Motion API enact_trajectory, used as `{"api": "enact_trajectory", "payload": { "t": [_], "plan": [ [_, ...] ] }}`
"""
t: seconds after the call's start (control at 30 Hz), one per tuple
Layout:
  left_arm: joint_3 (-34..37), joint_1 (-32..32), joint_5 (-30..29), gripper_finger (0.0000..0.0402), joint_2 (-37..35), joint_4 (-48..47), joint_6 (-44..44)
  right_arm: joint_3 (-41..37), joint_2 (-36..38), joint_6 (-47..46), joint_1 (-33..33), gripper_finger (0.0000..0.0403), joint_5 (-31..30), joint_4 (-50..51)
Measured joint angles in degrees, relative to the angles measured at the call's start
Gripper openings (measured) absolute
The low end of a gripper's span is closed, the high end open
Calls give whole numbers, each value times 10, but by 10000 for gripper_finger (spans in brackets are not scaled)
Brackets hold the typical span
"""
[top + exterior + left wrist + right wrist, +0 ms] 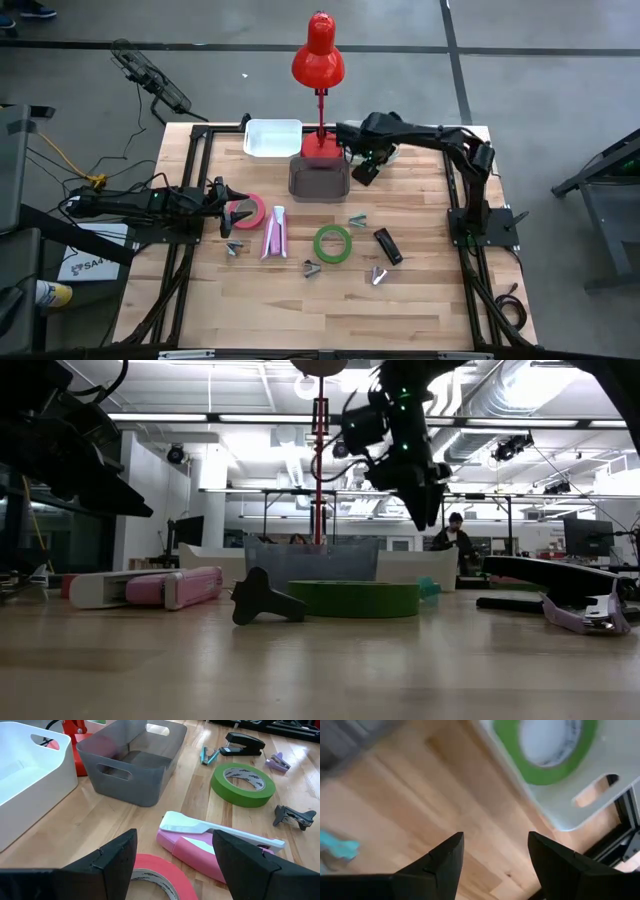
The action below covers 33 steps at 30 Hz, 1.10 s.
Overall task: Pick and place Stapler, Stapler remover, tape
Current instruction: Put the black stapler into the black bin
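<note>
- Left gripper [228, 207] hangs above the bench near the left edge, jaws apart, nothing between them. The pink tape [247, 211] lies flat on the bench [420, 310] directly in front of the jaws; the left wrist view shows its rim [155, 875] between the 2 fingers, not gripped.
- Pink-and-white stapler [274, 232] lies just beside the pink tape, toward the bench's middle.
- 1 green tape [333, 243] lies flat near the bench's middle, well apart from both grippers.
- Black stapler [387, 245] lies beside that green tape, toward the right edge.
- Small staple removers are scattered along the same row: 1 grey [233, 247], 1 dark [312, 267], 1 lilac [379, 274], 1 teal [357, 220].
- Right gripper [366, 170] hangs above the bench near the far edge, beside the grey bin [319, 178]; jaws apart and empty.
- Right wrist view shows a 2nd green tape [545, 750] lying in a white tray [560, 815] at the far edge, just right of the red lamp.
- White bin [271, 139] and red lamp [318, 58] stand along the far edge.
</note>
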<state>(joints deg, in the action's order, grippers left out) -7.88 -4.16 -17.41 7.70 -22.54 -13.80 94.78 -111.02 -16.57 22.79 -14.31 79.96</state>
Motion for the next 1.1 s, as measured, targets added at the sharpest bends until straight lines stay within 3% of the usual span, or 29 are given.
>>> {"api": "enact_trajectory", "payload": {
  "t": [0.27,0.73,0.93,1.1],
  "plan": [
    [0,0,0,257,0,0,0,-12,16,-36,-60,212,7,8],
    [0,0,0,257,0,0,0,-280,214,-221,-161,212,71,-121],
    [0,0,0,257,0,0,0,-352,249,-268,-233,216,65,-190],
    [0,0,0,257,0,0,0,-369,252,-322,-272,219,67,-200]
  ]
}}
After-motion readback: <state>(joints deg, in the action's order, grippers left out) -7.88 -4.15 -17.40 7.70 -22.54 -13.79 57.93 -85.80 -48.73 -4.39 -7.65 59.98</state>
